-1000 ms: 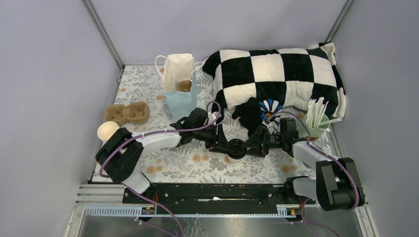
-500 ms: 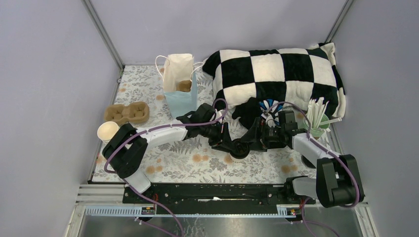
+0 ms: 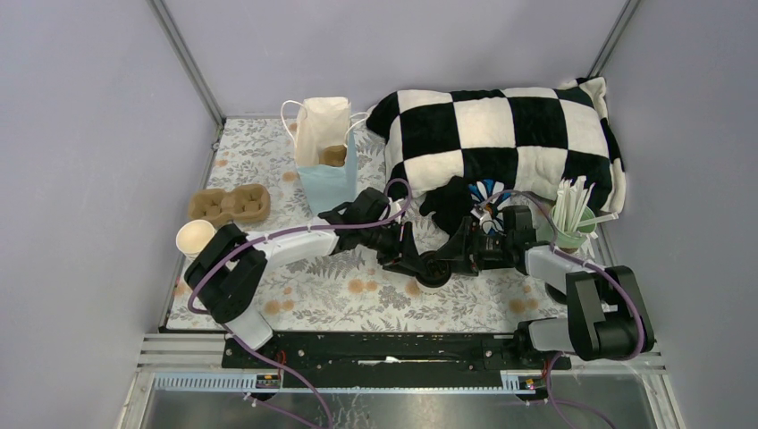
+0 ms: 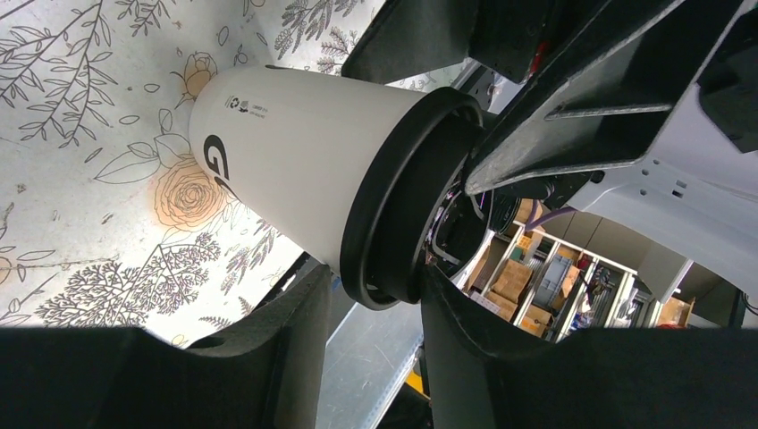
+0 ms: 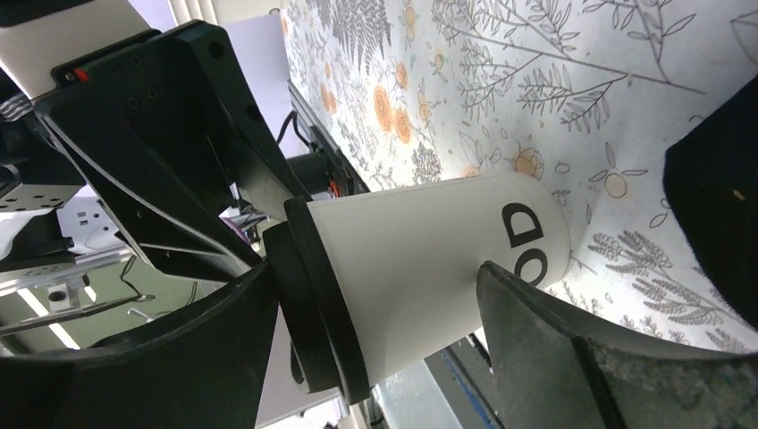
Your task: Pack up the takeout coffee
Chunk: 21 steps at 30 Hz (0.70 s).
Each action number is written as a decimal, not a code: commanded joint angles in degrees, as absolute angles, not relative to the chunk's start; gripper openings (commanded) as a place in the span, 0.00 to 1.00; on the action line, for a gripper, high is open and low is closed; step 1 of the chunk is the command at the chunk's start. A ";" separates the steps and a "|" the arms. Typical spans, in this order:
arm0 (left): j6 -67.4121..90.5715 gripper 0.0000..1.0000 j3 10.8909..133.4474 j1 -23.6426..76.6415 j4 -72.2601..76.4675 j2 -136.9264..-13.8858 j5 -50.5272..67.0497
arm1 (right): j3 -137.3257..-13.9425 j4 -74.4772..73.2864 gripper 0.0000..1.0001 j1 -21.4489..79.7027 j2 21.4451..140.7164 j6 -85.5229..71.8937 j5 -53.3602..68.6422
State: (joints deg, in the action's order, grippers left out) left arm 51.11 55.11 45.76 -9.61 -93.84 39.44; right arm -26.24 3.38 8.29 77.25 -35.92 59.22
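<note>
Left gripper [image 4: 371, 288] is clamping half-closed on the black lid [image 4: 393, 197] of the takeout coffee [image 4: 295, 170], which is sitting between its fingers. Right gripper [image 5: 375, 279] is straddling the cup body, spread wide; grip unclear. Probably light, crushable paper, so gripping at the stiff rim is looking safest.

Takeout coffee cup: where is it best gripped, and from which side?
The paper wall of the takeout coffee just under its black lid, approached level from the side. It stands upright, narrows toward the base, and the wider lid rim would likely stop it slipping down.
</note>
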 commanded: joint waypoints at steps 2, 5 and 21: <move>46.78 0.42 45.92 46.58 -19.31 -99.65 24.00 | -12.50 10.76 0.81 9.25 80.38 -44.78 44.84; 47.80 0.42 42.20 46.58 -16.73 -99.90 24.05 | -6.83 15.62 0.80 9.29 80.85 -49.48 40.65; 44.00 0.53 55.54 46.84 -25.00 -98.00 23.83 | -31.83 -18.82 0.95 9.58 68.47 -33.95 43.15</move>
